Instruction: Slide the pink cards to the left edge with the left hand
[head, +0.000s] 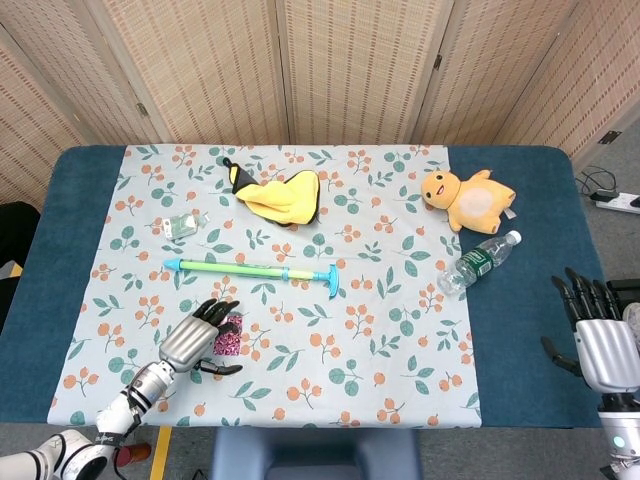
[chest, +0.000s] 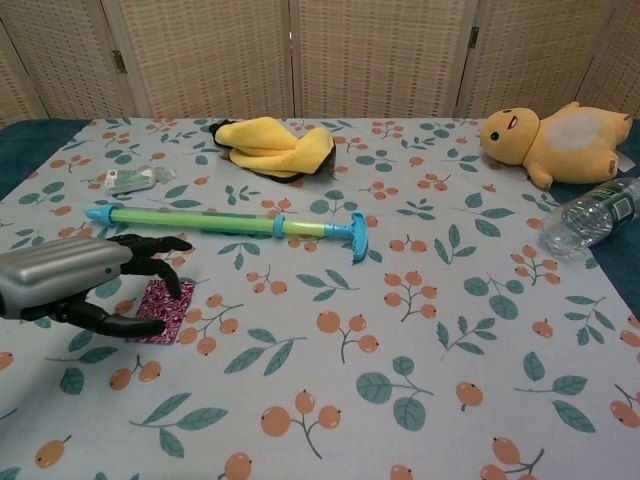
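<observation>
The pink patterned cards (head: 229, 337) (chest: 167, 307) lie flat on the floral cloth near the front left. My left hand (head: 192, 338) (chest: 85, 286) hovers over their left part with fingers spread, fingertips reaching past the top edge and the thumb under the lower edge; I cannot tell whether it touches them. It covers only a smaller part of the cards in both views. My right hand (head: 598, 335) stands open with fingers up at the table's right edge, far from the cards, and shows only in the head view.
A green and blue toy pump (head: 255, 270) (chest: 230, 222) lies just beyond the cards. A small wrapped packet (head: 183, 225) sits further back left. Yellow cloth (head: 279, 194), a plush duck (head: 466, 199) and a water bottle (head: 479, 261) lie behind and right.
</observation>
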